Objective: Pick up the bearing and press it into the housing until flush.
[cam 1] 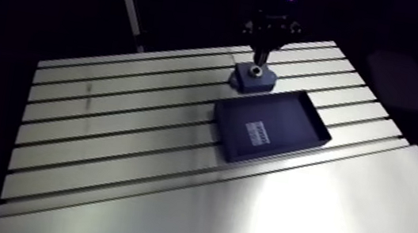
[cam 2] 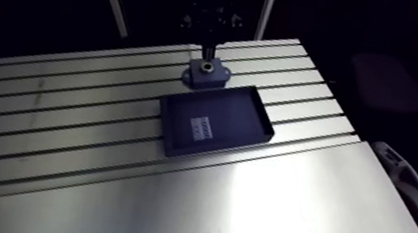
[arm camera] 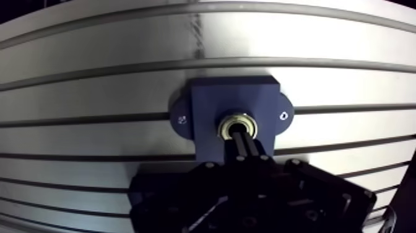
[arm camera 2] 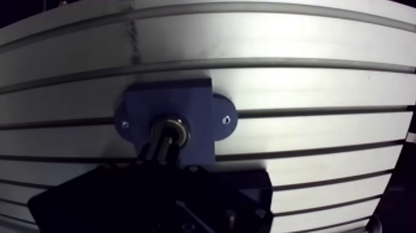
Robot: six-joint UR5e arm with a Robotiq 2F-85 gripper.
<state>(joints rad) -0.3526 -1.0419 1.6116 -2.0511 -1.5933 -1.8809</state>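
Slotted aluminium counter (cam 1: 134,154), slots running across it, mostly bare. A smooth plate covers the near part.

Dark shallow tray (cam 1: 312,120) on the counter with a pale label on its floor and nothing else in it.

Blue housing (arm camera: 210,102) sits just beyond the tray's far corner, near the counter's far edge. Cannot tell whether it touches the tray. It lies flat, with one mounting ear on each side and the bore facing up.

End effector (arm camera: 243,139) comes straight down over the housing. Fingers are clenched together into one narrow tip, grasping nothing. The tip rests on the bearing at its near rim and bore.

Bearing (arm camera: 230,119) is in the housing bore, not in the tray and not held. The metal ring shows round in the socket, and its top looks level with the housing face or close to it. Cannot confirm flush from these angles.

Key relation: the bearing lies directly under the tip, its bore axis vertical and in line with the end effector's approach. Judged step is the pressing, late in the task. Any further push goes straight down, and an off-centre tip risks cocking the ring.

Room to move: clear counter to both sides of the housing and straight up. The tray wall is close on the near side and the counter edge is close on the far side.
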